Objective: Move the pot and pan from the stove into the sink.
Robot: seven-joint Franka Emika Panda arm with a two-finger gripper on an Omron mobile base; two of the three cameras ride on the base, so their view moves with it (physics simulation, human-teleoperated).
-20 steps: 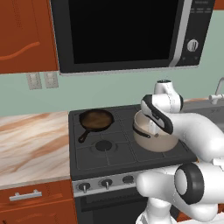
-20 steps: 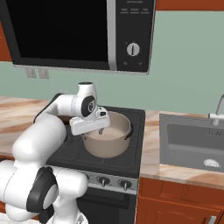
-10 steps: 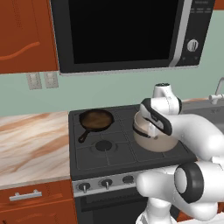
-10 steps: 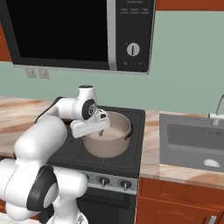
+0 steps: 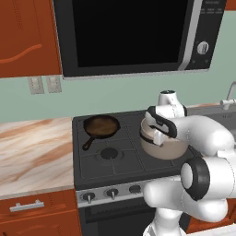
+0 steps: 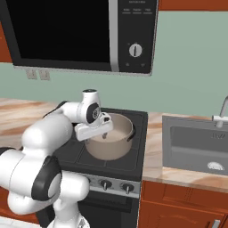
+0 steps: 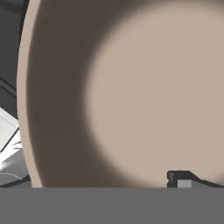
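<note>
- The white arm (image 6: pixel 49 133) bends forward from the base over the front of the stove (image 5: pixel 115 161), whose silver knob strip (image 5: pixel 110 193) faces the robot.
- The tool (image 6: pixel 105 133) hangs at the near-left rim of the pot (image 6: pixel 113 144) in the right base view, its jaws spread wide — one dark fingertip (image 7: pixel 181 177) shows inside the pot against the beige floor, pinching nothing.
- The pot sits upright on the stove's front right burner, cream walls and a plain beige rim, a small dark handle on its right side.
- The pan (image 5: pixel 101 126) lies flat on the back left burner, well apart from the pot, its long handle pointing toward the front left.
- To the right of the stove, past a strip of marble tabletop (image 6: pixel 153 147), the grey sink (image 6: pixel 196 142) is recessed, with its faucet (image 6: pixel 222 111) at the back.
- Above — a black microwave (image 6: pixel 80 33) hangs on the green wall.
</note>
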